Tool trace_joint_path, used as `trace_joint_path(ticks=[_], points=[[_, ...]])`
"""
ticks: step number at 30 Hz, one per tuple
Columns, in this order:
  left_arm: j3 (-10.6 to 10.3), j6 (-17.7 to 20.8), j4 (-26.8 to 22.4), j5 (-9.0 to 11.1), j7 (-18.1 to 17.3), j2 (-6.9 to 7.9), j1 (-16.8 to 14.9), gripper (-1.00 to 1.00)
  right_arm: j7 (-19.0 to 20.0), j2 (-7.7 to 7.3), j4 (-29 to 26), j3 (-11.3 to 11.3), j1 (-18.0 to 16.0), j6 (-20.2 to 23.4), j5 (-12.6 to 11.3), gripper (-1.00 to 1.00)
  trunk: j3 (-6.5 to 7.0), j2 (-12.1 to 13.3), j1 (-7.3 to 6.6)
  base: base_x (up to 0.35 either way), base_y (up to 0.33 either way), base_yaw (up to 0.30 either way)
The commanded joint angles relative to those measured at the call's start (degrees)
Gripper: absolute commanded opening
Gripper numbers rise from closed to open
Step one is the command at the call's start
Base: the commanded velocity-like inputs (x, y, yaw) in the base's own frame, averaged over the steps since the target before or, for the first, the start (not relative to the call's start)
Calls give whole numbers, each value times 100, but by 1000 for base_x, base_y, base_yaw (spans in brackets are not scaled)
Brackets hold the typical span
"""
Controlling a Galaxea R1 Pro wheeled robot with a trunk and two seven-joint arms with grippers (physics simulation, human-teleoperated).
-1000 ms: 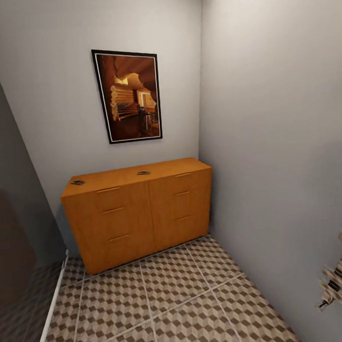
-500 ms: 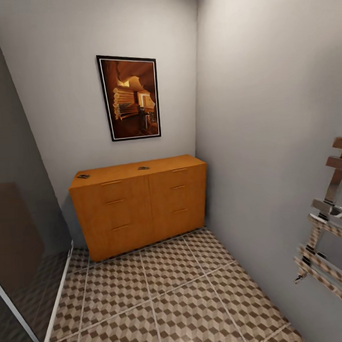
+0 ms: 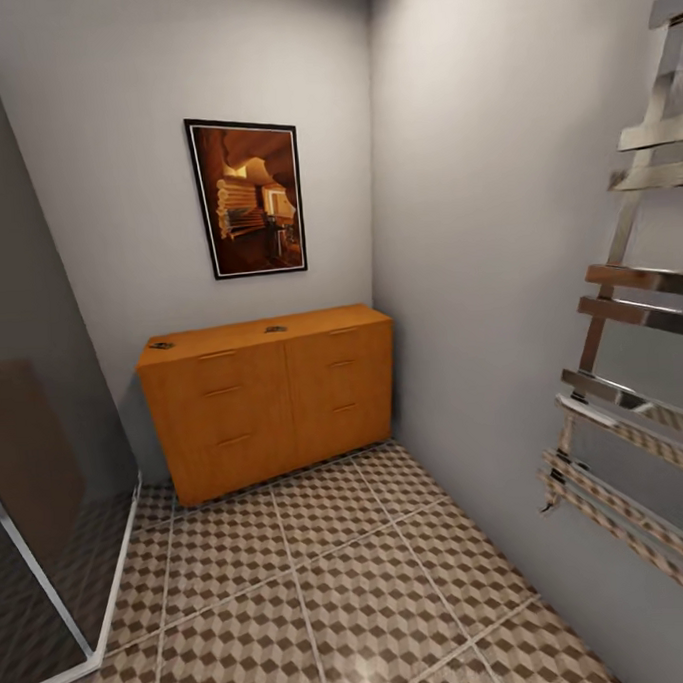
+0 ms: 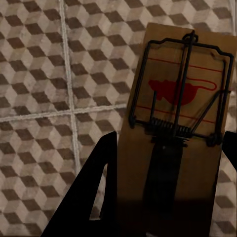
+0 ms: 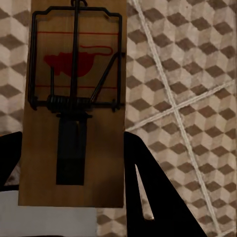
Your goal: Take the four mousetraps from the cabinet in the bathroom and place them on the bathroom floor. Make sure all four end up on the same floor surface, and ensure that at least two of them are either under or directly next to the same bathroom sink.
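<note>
**Ana:** Head view first: what's on the cabinet [image 3: 270,400]?

**Ben:** Two small dark mousetraps lie on its flat top, one at the left corner [image 3: 161,345] and one mid-top near the front edge [image 3: 275,329]. The patterned bathroom floor [image 3: 334,582] in front has no trap on it, and I see no sink.

**Ana:** Left wrist view?

**Ben:** The left pincer [image 4: 163,197] is closed on a trap [image 4: 175,133], its dark fingers [image 4: 94,197] flanking the board above the tiles. Brown wood, black wire bar and spring, red mouse print.

**Ana:** Right wrist view?

**Ben:** Same story: the right pincer [image 5: 74,197] clamps another trap [image 5: 76,103] over the floor.

**Ana:** Progress?

**Ben:** Roughly halfway, I judge: two carried, none set down, two left to fetch.
</note>
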Motion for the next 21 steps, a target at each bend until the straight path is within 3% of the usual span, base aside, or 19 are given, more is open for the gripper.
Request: trace_joint_path(ticks=[1,8,21], points=[[20,-22,7,-1,19,1,-4,-100,-5,1,11,-38,-9,11,37,-100,-6,-4,-4,-335,0,-258],[20,-19,7,-1,19,-14,-3,-100,-6,64,11,-46,-9,17,27,-100,-6,-4,-4,-270,0,-280],[18,-22,7,-18,-31,-50,-3,-100,0,96,20,-49,-9,34,26,-100,-6,-4,-4,-13,0,-289]])
